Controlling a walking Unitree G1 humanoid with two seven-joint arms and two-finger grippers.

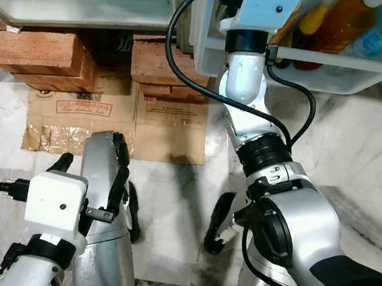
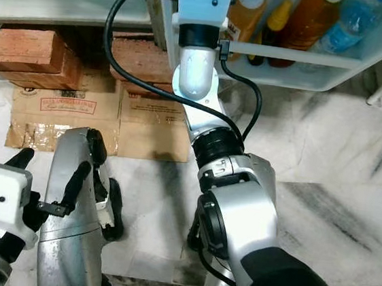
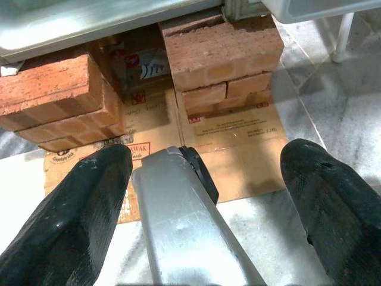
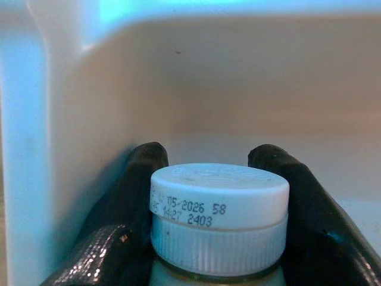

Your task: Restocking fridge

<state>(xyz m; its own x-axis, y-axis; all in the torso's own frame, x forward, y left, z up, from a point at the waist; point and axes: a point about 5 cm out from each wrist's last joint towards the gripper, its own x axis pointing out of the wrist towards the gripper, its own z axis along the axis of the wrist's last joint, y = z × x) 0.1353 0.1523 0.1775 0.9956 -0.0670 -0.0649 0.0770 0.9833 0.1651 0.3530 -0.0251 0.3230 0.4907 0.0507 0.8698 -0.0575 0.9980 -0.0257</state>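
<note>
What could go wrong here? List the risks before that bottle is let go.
1. The right gripper holds the white-capped bottle by its cap, close to the door shelf wall; it might knock the wall or tip on release.
2. The shelf already holds bottles, so the arm may bump them.
3. Its black cable hangs loose and might snag.

The two head views look steeply down from above, sharing the fridge door shelf [image 1: 362,72], the bricks [image 1: 39,55], the cardboard [image 2: 155,129] and the marble floor [image 2: 333,158]. The left wrist view faces low along the floor toward those bricks [image 3: 220,47]. The right wrist view sits very close inside the white shelf wall [image 4: 196,77], behind a white bottle cap [image 4: 219,202].
</note>
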